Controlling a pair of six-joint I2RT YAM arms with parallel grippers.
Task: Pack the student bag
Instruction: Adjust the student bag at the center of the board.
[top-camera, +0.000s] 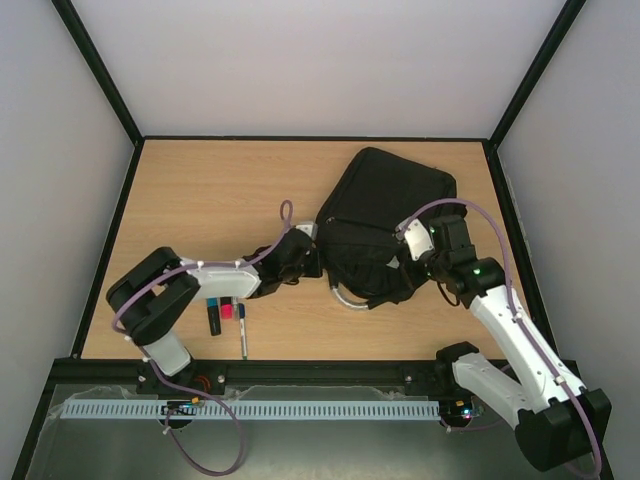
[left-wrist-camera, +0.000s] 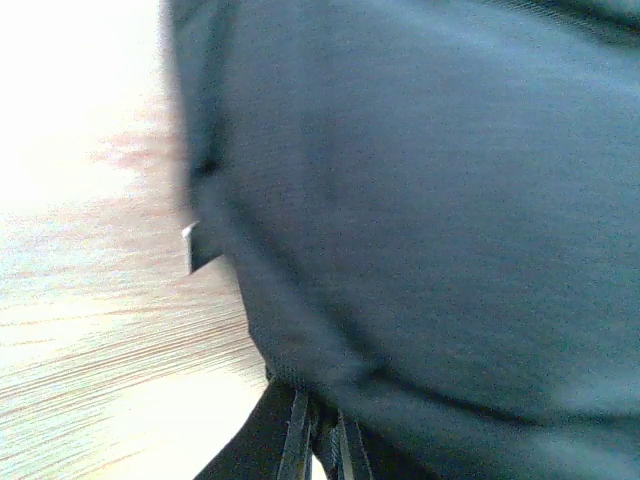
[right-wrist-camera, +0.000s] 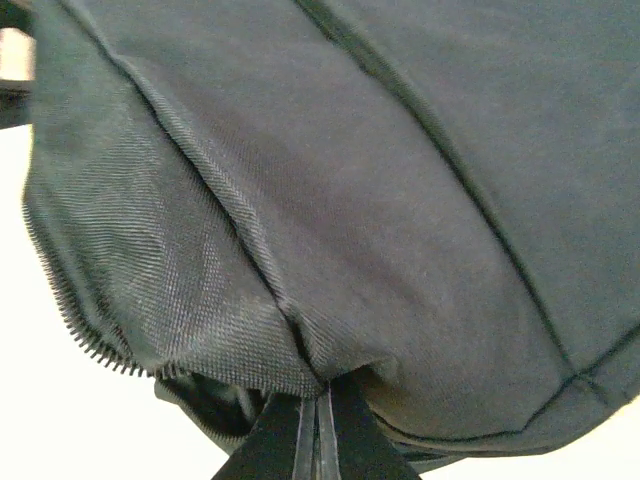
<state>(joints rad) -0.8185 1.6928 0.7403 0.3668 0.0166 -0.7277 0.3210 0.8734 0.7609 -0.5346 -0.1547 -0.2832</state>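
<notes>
The student bag (top-camera: 385, 215) lies flat on the far right-of-centre part of the desk (top-camera: 200, 190), turned at an angle, with one corner pointing to the far side. Its grey looped handle (top-camera: 345, 297) curls off the near edge towards my bases.

My right pincer (top-camera: 412, 262) is at the bag's near right side. In the right wrist view its fingers (right-wrist-camera: 345, 430) are pressed together, with black fabric bunched at their tips, so it has hold of the bag. A row of open zip teeth (right-wrist-camera: 75, 320) runs along the lifted fabric edge on the left of that view.

My left pincer (top-camera: 308, 258) is at the bag's left edge. The left wrist view is blurred, but the fingers (left-wrist-camera: 290, 440) stand closed together at the bottom, their tips going under the dark cloth. It looks to me like a pinch on the bag's edge, with pale desk showing to the left.

Nearer my left arm, well apart from the bag, a black marker (top-camera: 214, 319), a small pink item (top-camera: 228, 311) and a thin pen (top-camera: 243, 337) lie side by side on the desk.
</notes>
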